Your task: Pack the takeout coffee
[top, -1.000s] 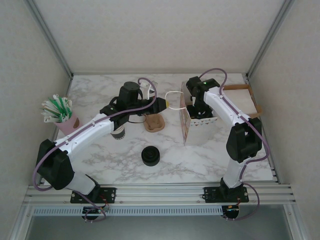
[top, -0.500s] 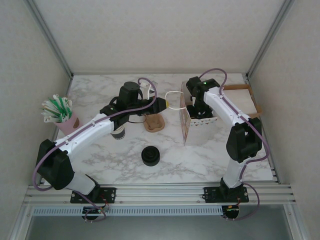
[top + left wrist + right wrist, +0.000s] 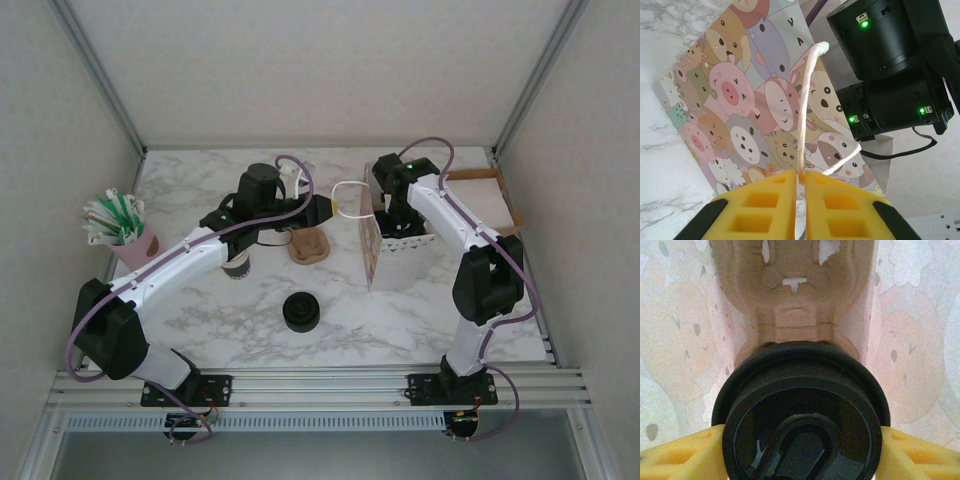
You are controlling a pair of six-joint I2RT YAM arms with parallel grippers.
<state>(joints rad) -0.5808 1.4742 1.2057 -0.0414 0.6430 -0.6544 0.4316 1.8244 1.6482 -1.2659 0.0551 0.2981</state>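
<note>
Marbled desk (image 3: 380, 320) below. Left jaws nip the bag handle (image 3: 806, 100) tight; right jaws clasp the takeout coffee (image 3: 800, 410) inside the bag (image 3: 730, 100).

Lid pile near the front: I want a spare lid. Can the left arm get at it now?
Probably not yet: its jaws are pinched on the bag's cord handle. Nothing blocks the lid pile, so once freed, likely yes.

Marble table (image 3: 420, 325) w/ lid pile (image 3: 301, 312), carrier (image 3: 309, 246), bag (image 3: 398, 266).
</note>
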